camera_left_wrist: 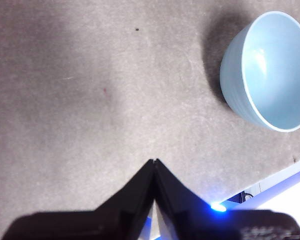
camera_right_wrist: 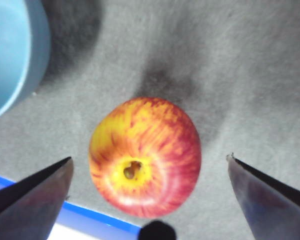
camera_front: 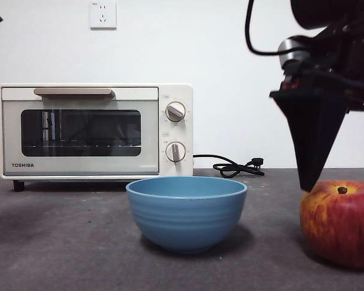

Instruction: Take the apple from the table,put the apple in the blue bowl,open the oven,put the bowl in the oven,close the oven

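Observation:
The red and yellow apple (camera_front: 340,221) (camera_right_wrist: 145,156) rests on the dark grey table (camera_front: 60,242) at the front right. Above it hangs my right gripper (camera_right_wrist: 149,159), open, its two jaws spread wide on either side of the fruit without touching it; in the front view one black jaw tip (camera_front: 312,179) reaches down to the apple's top. The blue bowl (camera_front: 187,212) (camera_left_wrist: 267,70) (camera_right_wrist: 12,50) stands empty in the middle of the table. Behind it sits the cream-white oven (camera_front: 96,130), its door closed. My left gripper (camera_left_wrist: 155,161) is shut on nothing, high over bare table beside the bowl.
A black cord (camera_front: 236,167) lies coiled on the table to the right of the oven. A white wall socket (camera_front: 103,14) is on the wall above. A blue strip (camera_right_wrist: 90,220) runs along the table's near edge by the apple.

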### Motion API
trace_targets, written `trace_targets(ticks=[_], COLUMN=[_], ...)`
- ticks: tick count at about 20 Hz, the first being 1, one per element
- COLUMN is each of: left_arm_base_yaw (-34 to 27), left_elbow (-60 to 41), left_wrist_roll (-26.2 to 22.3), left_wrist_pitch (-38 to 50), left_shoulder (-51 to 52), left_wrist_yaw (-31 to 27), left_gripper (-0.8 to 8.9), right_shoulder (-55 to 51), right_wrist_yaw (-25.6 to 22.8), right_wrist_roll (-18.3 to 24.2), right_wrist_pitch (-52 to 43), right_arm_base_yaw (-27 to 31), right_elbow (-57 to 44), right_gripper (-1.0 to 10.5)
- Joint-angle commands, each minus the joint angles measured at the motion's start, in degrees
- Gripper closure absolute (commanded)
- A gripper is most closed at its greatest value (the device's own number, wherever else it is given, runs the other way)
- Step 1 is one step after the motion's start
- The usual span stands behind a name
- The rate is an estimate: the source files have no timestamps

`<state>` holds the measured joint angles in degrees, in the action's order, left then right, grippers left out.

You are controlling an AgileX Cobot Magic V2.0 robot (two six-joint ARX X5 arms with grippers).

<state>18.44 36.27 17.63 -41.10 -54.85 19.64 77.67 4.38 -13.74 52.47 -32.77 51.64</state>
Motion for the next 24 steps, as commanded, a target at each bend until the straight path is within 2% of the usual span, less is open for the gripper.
trace_targets(ticks=[1,8,10,12,13,18,21,24], left_arm_base_yaw=[0.2,0.2,0.2,0.2,0.2,0.2,0.2,0.2], left_elbow=[-0.1,-0.1,-0.1,-0.1,-0.1,-0.1,-0.1,-0.1], left_wrist_roll=[0.2,0.2,0.2,0.2,0.2,0.2,0.2,0.2], left_wrist_pitch=[0.1,0.1,0.1,0.1,0.1,0.2,0.3,0.5], left_shoulder=[-0.1,-0.1,-0.1,-0.1,-0.1,-0.1,-0.2,-0.1], left_wrist_yaw=[-0.2,-0.2,-0.2,-0.2,-0.2,-0.2,-0.2,-0.2], left_gripper=[8.19,8.19,8.19,8.19,8.19,8.19,8.19,8.19], right_shoulder=[2.4,10.1,10.7,10.2,9.9,6.4,5.3,5.9], right_wrist_yaw=[-0.6,-1.9,-2.1,-3.0,-3.2,-4.4,-4.2,-1.2], right_wrist_roll=[-1.6,-5.2,-6.2,-6.3,-6.3,-7.4,-7.3,-6.6], right_wrist_pitch=[-1.0,-2.9,-3.0,-2.8,-2.7,0.1,3.1,2.3], right_arm_base_yaw=[-0.9,-2.9,-3.3,-3.7,-3.7,-5.0,-6.6,-9.0], right_elbow=[0.0,-0.1,-0.1,0.0,0.0,2.2,8.9,16.2], right_gripper=[3.5,3.7,5.9,8.8,9.5,9.5,9.5,9.5])
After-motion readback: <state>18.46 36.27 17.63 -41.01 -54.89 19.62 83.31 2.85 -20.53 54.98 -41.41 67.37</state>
